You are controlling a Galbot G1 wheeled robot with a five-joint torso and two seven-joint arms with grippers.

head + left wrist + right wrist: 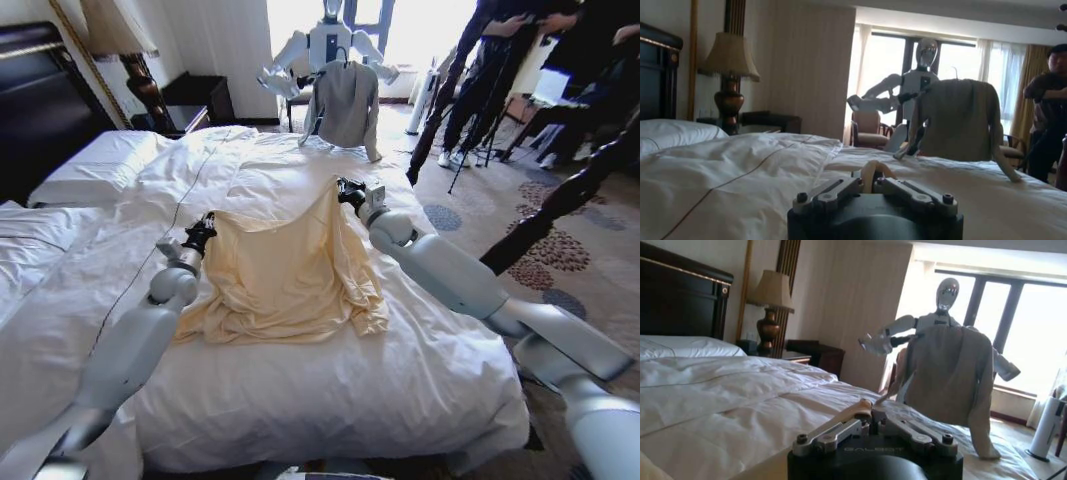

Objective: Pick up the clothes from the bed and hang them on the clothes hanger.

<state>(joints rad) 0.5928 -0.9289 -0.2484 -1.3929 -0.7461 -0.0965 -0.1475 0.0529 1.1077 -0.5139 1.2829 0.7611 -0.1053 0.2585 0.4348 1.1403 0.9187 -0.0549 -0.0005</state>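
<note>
Head view: I have the cream top (285, 275) pinched at two corners on the bed (300, 400). My left tool (200, 232) grips its corner on the headboard side, my right tool (348, 190) the corner on the far side, raised into a peak. The hem lies on the duvet.

Left wrist view: the left tool (872, 186) is pressed together on a cream fold.

Right wrist view: the right tool (870, 421) clamps a cream fold.

By my reading the pick-up has only begun; lifting clear and hanging are left.
</note>
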